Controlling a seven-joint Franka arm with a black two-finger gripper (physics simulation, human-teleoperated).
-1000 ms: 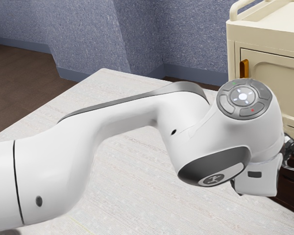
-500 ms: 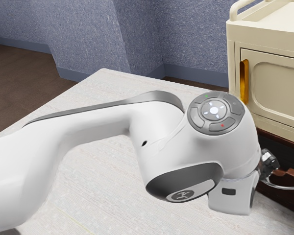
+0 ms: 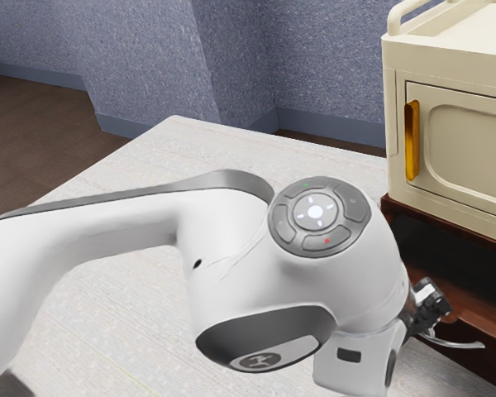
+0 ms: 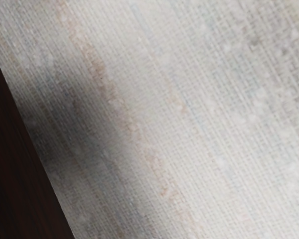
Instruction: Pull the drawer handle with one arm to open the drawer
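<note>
Clearly, the drawer point(image 3: 492, 359) gapes behind its front edge point(image 3: 479, 330), near the hand point(image 3: 432, 299).

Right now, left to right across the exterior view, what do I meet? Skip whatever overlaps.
Brown floor at far left → round button panel on the arm → amber handle on the cream cabinet → silver drawer handle

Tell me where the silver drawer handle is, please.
The silver drawer handle is low toward the exterior view's right, beside the black gripper and below the cream cabinet.
</note>
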